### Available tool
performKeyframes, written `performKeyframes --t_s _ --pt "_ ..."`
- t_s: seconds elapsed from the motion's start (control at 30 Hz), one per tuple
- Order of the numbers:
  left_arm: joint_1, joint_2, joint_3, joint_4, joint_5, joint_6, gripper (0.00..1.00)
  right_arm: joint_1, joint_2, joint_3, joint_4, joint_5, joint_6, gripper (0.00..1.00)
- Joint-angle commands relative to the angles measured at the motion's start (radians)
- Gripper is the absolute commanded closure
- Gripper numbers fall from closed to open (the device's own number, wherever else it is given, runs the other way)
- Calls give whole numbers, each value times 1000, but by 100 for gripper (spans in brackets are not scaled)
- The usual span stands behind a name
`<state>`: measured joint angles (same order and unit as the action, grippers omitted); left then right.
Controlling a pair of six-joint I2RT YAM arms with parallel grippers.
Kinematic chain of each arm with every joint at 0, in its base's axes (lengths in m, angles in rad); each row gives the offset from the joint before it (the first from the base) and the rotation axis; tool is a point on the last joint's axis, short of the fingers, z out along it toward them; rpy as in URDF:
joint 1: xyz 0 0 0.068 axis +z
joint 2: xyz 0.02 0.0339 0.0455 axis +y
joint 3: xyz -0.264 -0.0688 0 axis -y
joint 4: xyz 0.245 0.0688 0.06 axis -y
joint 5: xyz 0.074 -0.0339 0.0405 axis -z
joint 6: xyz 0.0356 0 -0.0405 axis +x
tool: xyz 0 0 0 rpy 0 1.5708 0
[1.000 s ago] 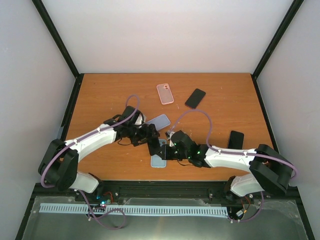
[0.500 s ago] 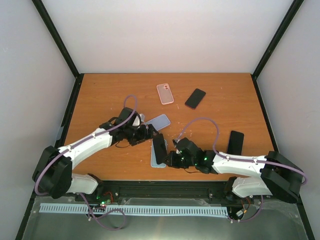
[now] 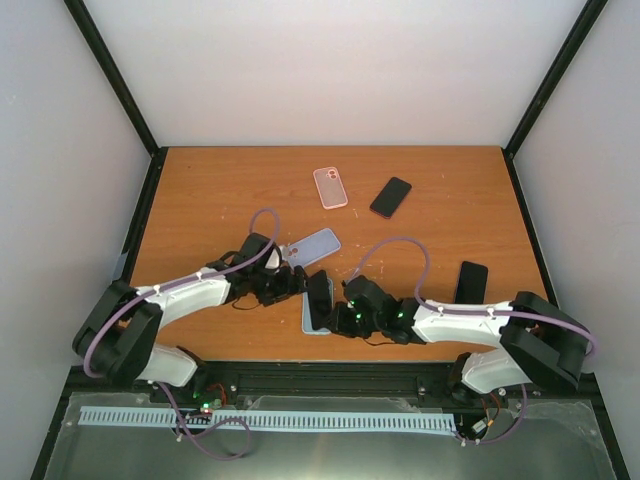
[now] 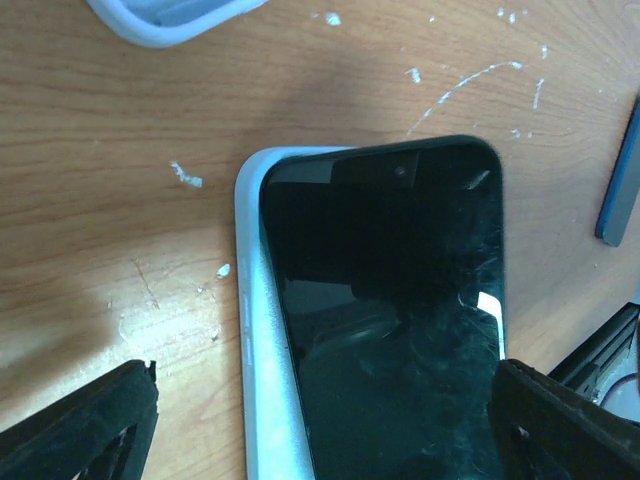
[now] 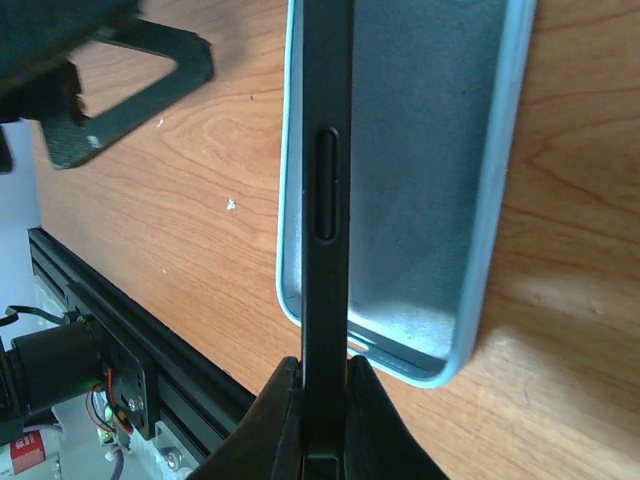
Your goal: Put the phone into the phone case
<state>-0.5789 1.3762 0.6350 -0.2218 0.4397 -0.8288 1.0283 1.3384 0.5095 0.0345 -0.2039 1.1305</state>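
One phone (image 5: 327, 200) tilted on edge in case (image 5: 430, 180), at near edge of worktop (image 3: 200, 190) | right pincer (image 5: 325, 385) clamped on phone | left pincer (image 4: 320, 415) apart, just above it

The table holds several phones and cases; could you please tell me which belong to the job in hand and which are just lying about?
In the job: held black phone, on edge; light blue case beneath it.
Lying about: pink case; second light blue case; far black phone; right-side black phone.
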Motion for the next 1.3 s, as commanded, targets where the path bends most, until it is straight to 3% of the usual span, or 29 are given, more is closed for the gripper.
performKeyframes --t_s 0.0,0.43,0.83,1.03,1.27 --pt "-7 54 -23 134 50 -14 11 1 43 48 46 2 -8 97" --pt "-7 121 -87 280 145 -69 34 -15 128 41 96 -48 2 88" --pt "-6 111 -55 196 38 -24 44 -44 -50 69 -195 144 -130 64" --pt "-2 128 -35 189 9 -17 44 -111 -30 79 -138 123 -224 67" --pt "1 154 -21 188 7 -6 50 -156 112 152 -77 60 -285 77"
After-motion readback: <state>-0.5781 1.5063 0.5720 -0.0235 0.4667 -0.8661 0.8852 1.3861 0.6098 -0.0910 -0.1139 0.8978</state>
